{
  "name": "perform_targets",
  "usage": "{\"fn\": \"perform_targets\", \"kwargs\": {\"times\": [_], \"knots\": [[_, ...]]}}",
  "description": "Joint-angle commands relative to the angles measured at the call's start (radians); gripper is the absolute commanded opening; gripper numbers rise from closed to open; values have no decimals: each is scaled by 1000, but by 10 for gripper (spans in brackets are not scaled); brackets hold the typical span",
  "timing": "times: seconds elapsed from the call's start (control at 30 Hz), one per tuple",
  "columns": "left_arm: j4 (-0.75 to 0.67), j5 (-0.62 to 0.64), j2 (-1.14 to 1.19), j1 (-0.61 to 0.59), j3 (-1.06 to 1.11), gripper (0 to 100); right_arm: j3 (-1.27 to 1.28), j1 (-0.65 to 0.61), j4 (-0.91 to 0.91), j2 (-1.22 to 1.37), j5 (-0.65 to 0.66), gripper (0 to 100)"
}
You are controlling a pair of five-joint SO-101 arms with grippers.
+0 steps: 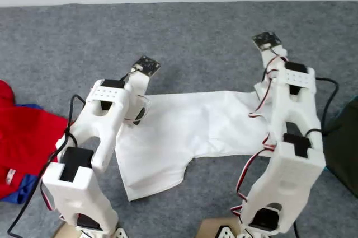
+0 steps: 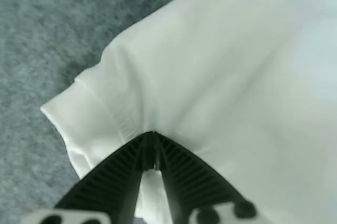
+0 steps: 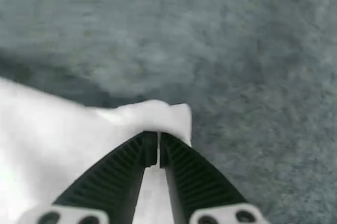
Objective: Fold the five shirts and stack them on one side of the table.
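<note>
White shirt (image 1: 184, 131) lies flat on the grey tabletop (image 1: 196, 36) between the two arms, its long axis running side to side from one end effector to the other.

Left end effector (image 2: 152, 140): jaws pinched together on a doubled edge of the white shirt, fabric coming out right at the tips. In the high view that grip sits at the shirt's far left corner.

Right end effector (image 3: 158, 140): jaws also clamped tight, with a small corner of white cloth poking out past the tips and bare tabletop beyond. In the high view this is the shirt's far right corner.

Key relation: both grips are on the far edge, so the rest of the shirt lies from the end effectors back toward the arm bases. The near edge, with a flap hanging lower on the left, is free and flat. Neither arm is nearer, since each has its own corner, and the cloth between them looks fairly taut.

We judge this is the start of a fold. The held far edge would need to travel together toward the near edge, with the two grips kept level so the span doesn't skew or sag.

Red shirt (image 1: 22, 137) with something blue (image 1: 22, 190) under it is off at the left side, well apart from the white shirt. Dark cloth (image 1: 344, 148) is at the right side, beside the right arm.
</note>
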Motion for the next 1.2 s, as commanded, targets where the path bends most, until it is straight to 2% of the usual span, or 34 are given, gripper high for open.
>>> {"fn": "perform_targets", "kwargs": {"times": [0.0,0.2,0.33,0.53,0.7,0.97,1.17], "knots": [[21,8,-5,-2,-25,6,-120,65,-10,35,-5,23],[32,3,-2,-2,-25,6,-290,90,114,56,-8,23],[32,6,-11,-3,-30,6,-442,77,272,56,-11,23],[34,20,-11,-26,-81,6,-589,-10,464,64,-11,23],[78,43,-11,-63,-139,6,-552,-50,487,96,-11,22],[118,41,-11,-63,-145,6,-548,-30,567,168,-11,21],[104,11,-3,-61,-145,6,-552,-7,372,278,-9,23]]}}
